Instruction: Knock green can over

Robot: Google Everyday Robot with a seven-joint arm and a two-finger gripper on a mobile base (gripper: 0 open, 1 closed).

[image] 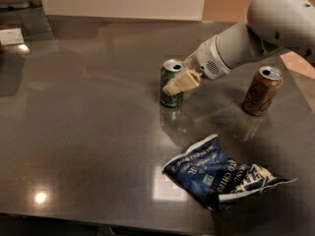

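Green can (171,98) upright near middle of dark table (88,132) – I see gripper (180,82) against its upper right side, arm reaching in from right. Gripper open or closed: I can't tell. Brown can (262,90) upright, well apart to right (near table edge) – blue chip bag (221,173) lying nearer camera

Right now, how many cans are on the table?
2. The green can stands near the centre, with the gripper against its upper side. The brown can stands apart, toward the right of the view. No others are visible.
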